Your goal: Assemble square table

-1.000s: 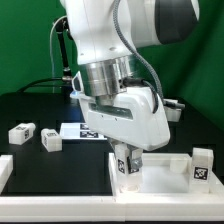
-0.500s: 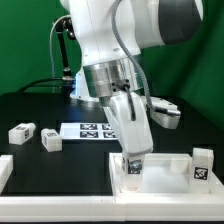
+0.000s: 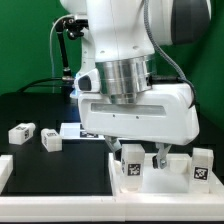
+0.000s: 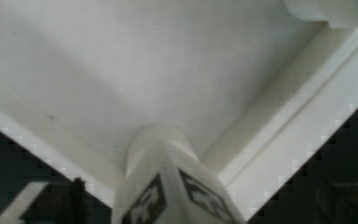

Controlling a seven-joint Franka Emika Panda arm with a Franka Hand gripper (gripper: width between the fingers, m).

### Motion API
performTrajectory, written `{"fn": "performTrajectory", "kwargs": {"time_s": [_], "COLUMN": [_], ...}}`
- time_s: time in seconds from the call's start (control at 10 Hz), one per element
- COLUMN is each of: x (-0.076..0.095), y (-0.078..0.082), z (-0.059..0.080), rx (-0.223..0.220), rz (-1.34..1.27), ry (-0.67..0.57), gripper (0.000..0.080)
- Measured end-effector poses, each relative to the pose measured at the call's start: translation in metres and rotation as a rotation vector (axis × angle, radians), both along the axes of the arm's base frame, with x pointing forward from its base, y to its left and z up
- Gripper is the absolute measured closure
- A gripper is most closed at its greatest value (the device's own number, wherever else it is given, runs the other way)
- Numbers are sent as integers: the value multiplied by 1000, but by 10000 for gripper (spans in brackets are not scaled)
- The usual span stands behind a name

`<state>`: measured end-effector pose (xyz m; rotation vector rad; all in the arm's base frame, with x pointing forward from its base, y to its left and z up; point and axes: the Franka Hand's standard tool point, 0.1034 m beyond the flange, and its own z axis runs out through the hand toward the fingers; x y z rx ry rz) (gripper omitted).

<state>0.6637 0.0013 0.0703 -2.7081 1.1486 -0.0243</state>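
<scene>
Gripper (image 3: 141, 156) is hanging low over the near white slab (image 3: 170, 185) of the square table, its jaws spread wide and pinching nothing. Between them a tagged leg (image 3: 131, 166) is standing upright on the slab's recessed face, close to one finger and clear of the other. The wrist view is looking down on this leg (image 4: 158, 180) inside the slab's raised rim (image 4: 300, 100). A second leg (image 3: 203, 166) is standing at the slab's edge on the exterior view's right. Farther back, on the exterior view's left, two loose legs (image 3: 20, 131) (image 3: 52, 140) are lying on the black table (image 3: 40, 165), with the marker board (image 3: 68, 129) just to the right of them.
</scene>
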Motion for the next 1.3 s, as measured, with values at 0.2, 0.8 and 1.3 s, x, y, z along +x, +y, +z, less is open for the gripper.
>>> {"fn": "performTrajectory", "kwargs": {"time_s": [0.2, 0.8, 1.3], "x": [0, 4, 3], "y": [-1, -1, -10], "z": [0, 3, 3], "rx": [-13, -85, -45], "rz": [137, 474, -106], "ry": [-25, -58, 30], "gripper": [152, 412, 504]}}
